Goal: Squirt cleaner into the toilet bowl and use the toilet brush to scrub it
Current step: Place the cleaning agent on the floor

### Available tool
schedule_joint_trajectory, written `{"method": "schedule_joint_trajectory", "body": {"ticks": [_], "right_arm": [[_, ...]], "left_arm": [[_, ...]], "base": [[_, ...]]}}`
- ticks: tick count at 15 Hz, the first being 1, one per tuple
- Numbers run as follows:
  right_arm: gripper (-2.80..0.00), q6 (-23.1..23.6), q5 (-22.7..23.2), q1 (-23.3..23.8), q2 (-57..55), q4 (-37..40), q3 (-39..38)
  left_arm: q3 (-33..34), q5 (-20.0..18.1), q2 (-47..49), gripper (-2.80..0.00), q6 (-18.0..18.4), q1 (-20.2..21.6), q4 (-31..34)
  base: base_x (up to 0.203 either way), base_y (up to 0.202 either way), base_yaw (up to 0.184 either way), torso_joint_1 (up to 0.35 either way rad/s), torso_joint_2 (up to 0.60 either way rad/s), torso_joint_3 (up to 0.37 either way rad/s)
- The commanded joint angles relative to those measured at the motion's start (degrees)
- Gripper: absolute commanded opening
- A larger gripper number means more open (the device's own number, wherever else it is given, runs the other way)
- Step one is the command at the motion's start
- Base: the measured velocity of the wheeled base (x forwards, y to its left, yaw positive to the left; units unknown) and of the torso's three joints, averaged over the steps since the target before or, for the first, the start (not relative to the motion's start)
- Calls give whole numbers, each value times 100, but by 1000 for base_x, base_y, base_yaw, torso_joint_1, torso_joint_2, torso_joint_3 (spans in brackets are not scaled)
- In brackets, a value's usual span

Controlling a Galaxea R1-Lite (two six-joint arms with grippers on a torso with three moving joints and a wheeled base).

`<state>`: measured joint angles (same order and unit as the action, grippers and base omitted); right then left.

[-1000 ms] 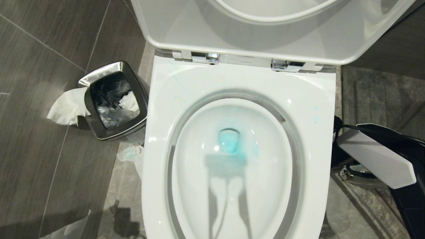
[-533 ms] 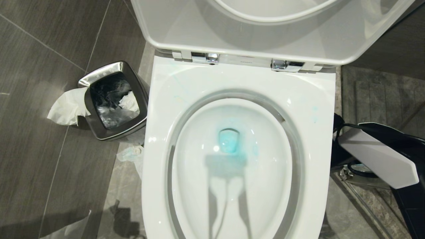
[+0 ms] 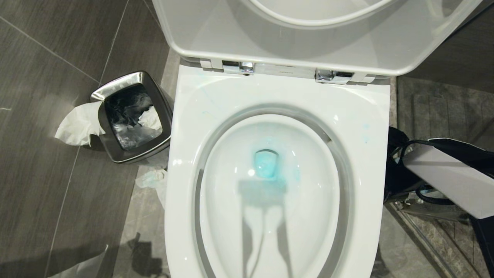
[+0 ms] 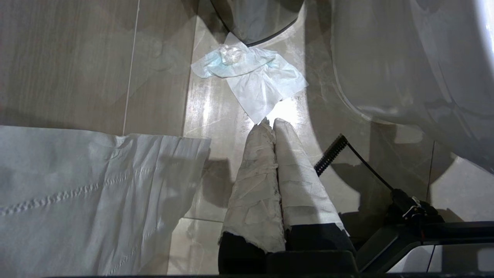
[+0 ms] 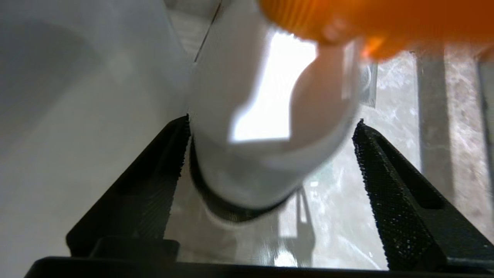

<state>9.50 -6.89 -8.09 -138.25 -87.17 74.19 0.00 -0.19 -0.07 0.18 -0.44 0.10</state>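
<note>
The toilet bowl [image 3: 278, 92] fills the head view, its seat and lid raised. Teal-blue cleaner [image 3: 266, 164] tints the water in the drain and streaks the porcelain. My right arm [image 3: 444, 177] reaches down beside the bowl's right side. In the right wrist view my right gripper [image 5: 274, 119] is open, its black fingers spread around a white bottle with an orange top [image 5: 262, 154]; one finger is close to it, the other stands apart. My left gripper [image 4: 272, 121] is shut and empty, with tape-wrapped fingers, low over the floor. The toilet brush is out of view.
A square steel waste bin [image 3: 131, 116] with tissue [image 3: 77, 123] hanging out stands left of the bowl. A crumpled tissue [image 4: 254, 77] lies on the floor tiles and a large paper sheet [image 4: 88, 193] hangs above them. A metal rail [image 3: 424, 210] runs along the floor at the right.
In the head view the right arm's white forearm has shifted toward the right edge and slightly up. The bowl, bin and tissues are unchanged.
</note>
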Motion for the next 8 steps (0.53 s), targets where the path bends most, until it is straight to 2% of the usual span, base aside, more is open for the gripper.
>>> {"method": "schedule_joint_trajectory", "body": {"ticks": [1,5,6,8], "right_arm": [[0,9,-6,-1,420,-49,-404],[0,-3,10,-2,1306,-49,-1349],[-280,-1,15,-3,1497,-49,-1504],[-280,10,19,-7,1872,-49,-1868]], "left_arm": [[0,1,7,-280,-1,0,-1],[0,1,7,-280,-1,0,-1],[0,1,7,-280,-1,0,-1],[0,1,7,-280,-1,0,-1]], "base": [[0,0,0,0,0,0],[0,0,0,0,0,0],[0,0,0,0,0,0],[0,0,0,0,0,0]]}}
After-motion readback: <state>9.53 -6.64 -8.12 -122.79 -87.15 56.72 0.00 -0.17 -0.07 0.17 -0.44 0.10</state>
